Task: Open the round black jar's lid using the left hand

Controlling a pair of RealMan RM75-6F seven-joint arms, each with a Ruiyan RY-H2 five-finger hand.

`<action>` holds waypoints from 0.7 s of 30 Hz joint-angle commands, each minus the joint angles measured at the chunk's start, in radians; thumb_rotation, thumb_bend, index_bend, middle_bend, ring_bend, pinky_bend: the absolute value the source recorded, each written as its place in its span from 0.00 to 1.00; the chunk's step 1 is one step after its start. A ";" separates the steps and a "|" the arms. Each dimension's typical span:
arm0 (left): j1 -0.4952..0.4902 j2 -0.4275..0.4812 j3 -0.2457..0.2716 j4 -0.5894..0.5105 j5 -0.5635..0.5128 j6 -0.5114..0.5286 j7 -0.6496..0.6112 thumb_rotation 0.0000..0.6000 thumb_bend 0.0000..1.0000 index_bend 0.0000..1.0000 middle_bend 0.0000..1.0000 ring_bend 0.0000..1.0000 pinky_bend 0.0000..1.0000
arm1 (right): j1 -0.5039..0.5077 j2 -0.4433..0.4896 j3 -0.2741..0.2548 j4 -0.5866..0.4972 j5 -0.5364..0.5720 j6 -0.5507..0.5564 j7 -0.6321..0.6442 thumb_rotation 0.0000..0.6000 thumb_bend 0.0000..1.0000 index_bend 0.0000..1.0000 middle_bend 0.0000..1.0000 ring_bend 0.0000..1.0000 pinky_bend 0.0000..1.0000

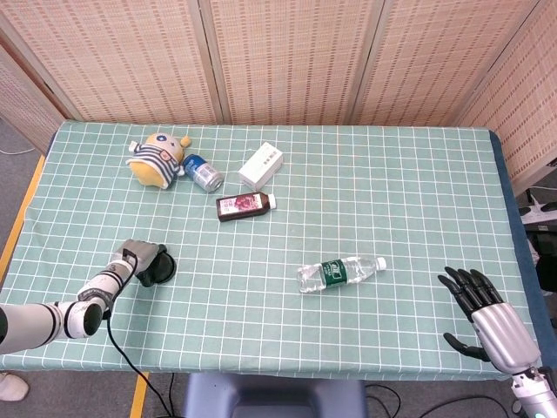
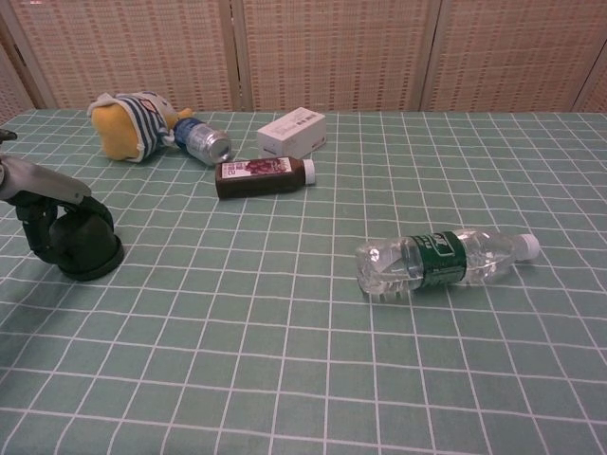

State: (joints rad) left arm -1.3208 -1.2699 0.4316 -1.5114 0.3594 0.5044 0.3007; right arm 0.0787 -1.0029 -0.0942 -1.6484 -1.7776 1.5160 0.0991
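Left hand point(image 1: 139, 261): at the near left of the surface point(image 1: 409, 174), fingers point(image 2: 43, 227) curled down around the top of the black jar point(image 2: 85, 248), gripping it; the chest view cuts the arm off at the frame edge.
Black jar: stands upright on the green checked cloth, near the left edge; in the head view only a dark crescent shows beside the hand. The lid cannot be told from the body, as the hand covers the top; it seems closed, though that is unsure.
Stuffed toy point(image 1: 157, 158): lies at the far left, in a striped shirt, face partly turned away.
Can point(image 1: 204, 172): on its side, just beside the toy; label too small to read.
Brown bottle point(image 1: 244, 205): lying flat, white cap to the right, near the can.
White box point(image 1: 261, 165): behind the brown bottle.
Water bottle point(image 1: 339, 273): clear, green label, on its side near the middle.
Right hand point(image 1: 480, 309): near right corner, fingers spread apart and holding nothing; seen in the head view only, wrist cut off by the frame.
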 commanded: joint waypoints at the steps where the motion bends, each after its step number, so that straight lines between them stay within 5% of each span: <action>1: 0.005 0.009 -0.003 -0.018 0.014 0.025 0.005 1.00 0.39 0.60 0.49 0.30 0.33 | 0.000 0.000 0.000 0.000 -0.001 0.000 0.000 1.00 0.14 0.00 0.00 0.00 0.00; 9: 0.052 0.039 -0.050 -0.058 0.074 0.102 -0.011 1.00 0.40 0.76 0.65 0.40 0.40 | -0.001 0.002 -0.001 -0.001 -0.006 0.004 0.005 1.00 0.14 0.00 0.00 0.00 0.00; 21: 0.152 0.105 -0.156 -0.073 0.187 0.083 -0.114 1.00 0.42 0.80 0.69 0.43 0.45 | -0.002 0.001 -0.002 -0.002 -0.008 0.004 0.002 1.00 0.14 0.00 0.00 0.00 0.00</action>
State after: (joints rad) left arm -1.1904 -1.1799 0.3026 -1.5787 0.5215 0.5945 0.2183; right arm 0.0763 -1.0015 -0.0965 -1.6504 -1.7859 1.5195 0.1012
